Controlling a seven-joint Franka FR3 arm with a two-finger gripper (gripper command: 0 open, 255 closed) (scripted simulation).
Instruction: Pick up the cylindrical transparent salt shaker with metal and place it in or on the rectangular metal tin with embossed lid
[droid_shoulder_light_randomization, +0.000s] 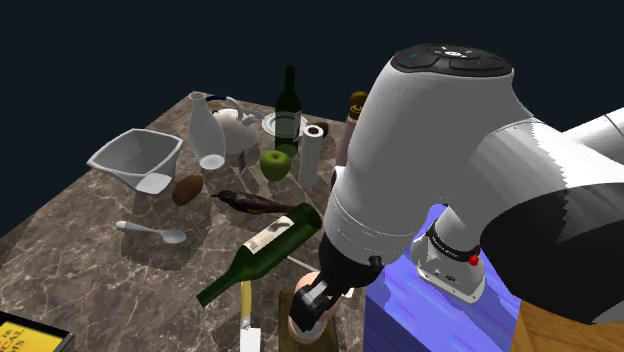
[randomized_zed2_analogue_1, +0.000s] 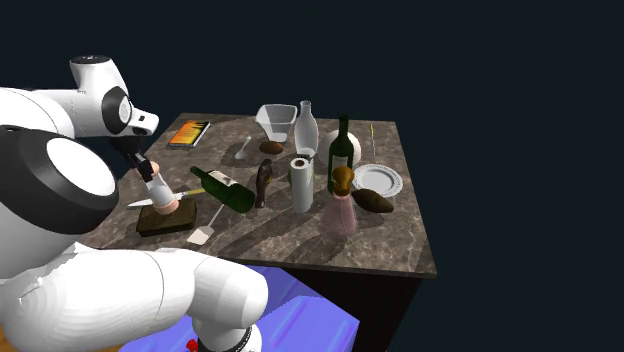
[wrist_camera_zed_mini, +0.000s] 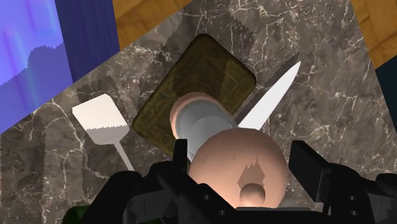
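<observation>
The gripper (wrist_camera_zed_mini: 245, 170) clasps the salt shaker (wrist_camera_zed_mini: 202, 121), its black fingers closed partway against the pinkish near cap, which blocks much of the pale grey body beyond. Straight ahead of the jaws lies the dark embossed tin (wrist_camera_zed_mini: 219, 67), half covered by the shaker; whether the far cap touches its lid cannot be told. A knife (wrist_camera_zed_mini: 273, 95) blade emerges from behind the shaker, handle hidden. A white spatula (wrist_camera_zed_mini: 98, 118) lies beside the tin, its handle cut off by the fingers.
</observation>
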